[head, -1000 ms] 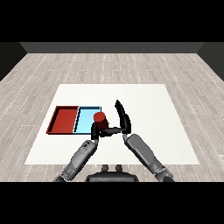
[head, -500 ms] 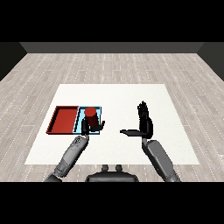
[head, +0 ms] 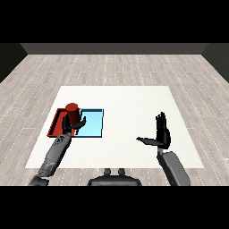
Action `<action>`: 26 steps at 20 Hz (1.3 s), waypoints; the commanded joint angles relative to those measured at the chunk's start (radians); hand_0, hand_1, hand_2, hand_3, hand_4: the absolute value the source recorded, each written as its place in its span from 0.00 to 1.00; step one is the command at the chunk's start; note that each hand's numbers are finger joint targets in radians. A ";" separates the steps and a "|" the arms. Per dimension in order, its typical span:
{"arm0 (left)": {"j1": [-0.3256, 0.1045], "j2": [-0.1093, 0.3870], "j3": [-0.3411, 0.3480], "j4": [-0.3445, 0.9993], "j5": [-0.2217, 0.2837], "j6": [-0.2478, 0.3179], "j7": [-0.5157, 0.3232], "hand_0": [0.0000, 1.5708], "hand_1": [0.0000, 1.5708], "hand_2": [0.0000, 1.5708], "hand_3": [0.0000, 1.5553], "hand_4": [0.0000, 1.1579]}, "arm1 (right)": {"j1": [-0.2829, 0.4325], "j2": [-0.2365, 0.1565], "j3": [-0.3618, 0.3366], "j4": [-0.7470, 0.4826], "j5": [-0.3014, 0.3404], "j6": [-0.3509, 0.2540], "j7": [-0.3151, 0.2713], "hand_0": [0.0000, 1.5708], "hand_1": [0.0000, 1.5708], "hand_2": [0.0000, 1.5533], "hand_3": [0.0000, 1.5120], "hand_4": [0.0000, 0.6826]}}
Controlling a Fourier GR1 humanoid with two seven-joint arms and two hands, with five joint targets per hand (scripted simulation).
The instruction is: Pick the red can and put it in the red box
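White table carrying two adjoining trays near its left edge: the light blue tray, and on that tray's left the red tray. Red can, upright, held over the red tray beside the seam with the blue one; left hand curled round it. Right hand, well right of the blue tray, fingers straight, holding nothing.

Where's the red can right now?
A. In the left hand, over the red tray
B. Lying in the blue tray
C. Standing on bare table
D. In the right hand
A: the left hand curls round the can above the red tray.
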 commanded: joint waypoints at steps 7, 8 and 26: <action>-0.252 0.100 0.103 0.517 -0.067 -0.077 0.046 1.00 1.00 0.99 0.95 0.94 | 0.009 -0.017 -0.081 0.102 0.011 0.014 0.004 0.00 0.00 0.00 0.00 0.00; -0.234 0.105 0.135 0.550 -0.046 -0.091 -0.006 1.00 1.00 1.00 0.95 0.93 | -0.123 -0.025 -0.092 0.180 0.020 0.002 0.075 0.00 0.00 0.00 0.00 0.00; -0.364 0.068 0.201 1.040 -0.066 -0.025 0.157 0.82 0.82 0.74 0.00 0.60 | -0.188 0.068 -0.119 0.366 0.011 0.041 -0.033 0.00 0.00 0.00 0.00 0.00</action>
